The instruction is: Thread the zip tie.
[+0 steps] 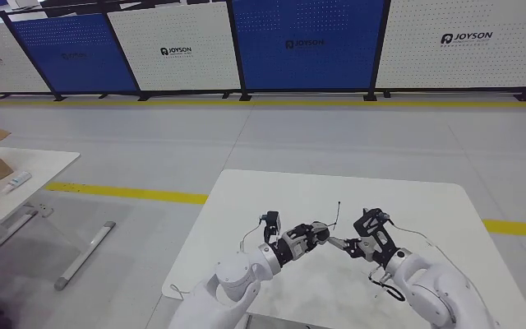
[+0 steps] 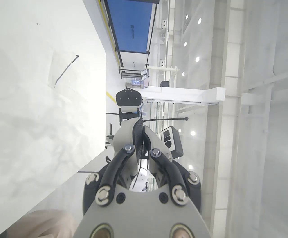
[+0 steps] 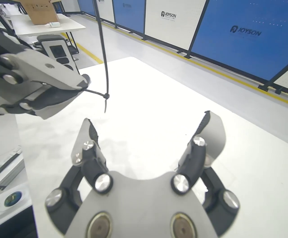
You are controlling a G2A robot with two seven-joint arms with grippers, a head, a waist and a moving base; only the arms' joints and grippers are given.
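1. Your left claw [image 3: 83,85] is clenched on the zip tie [image 3: 104,56], above the middle of the desk [image 1: 271,197].
2. Just right of that claw's tips the tie carries a small block [image 3: 106,96]. The long strap rises steeply from it, and a short tip pokes out below.
3. Your right claw [image 3: 148,119] is released and holds nothing. It sits just right of the tie, apart from it, facing the left claw.

White table [image 1: 411,206], rounded corners. Behind it: blue & white panels [image 1: 308,41], yellow floor line [image 1: 123,193]. Side table [image 1: 41,164] at left w/ cardboard box [image 3: 38,10] on it.
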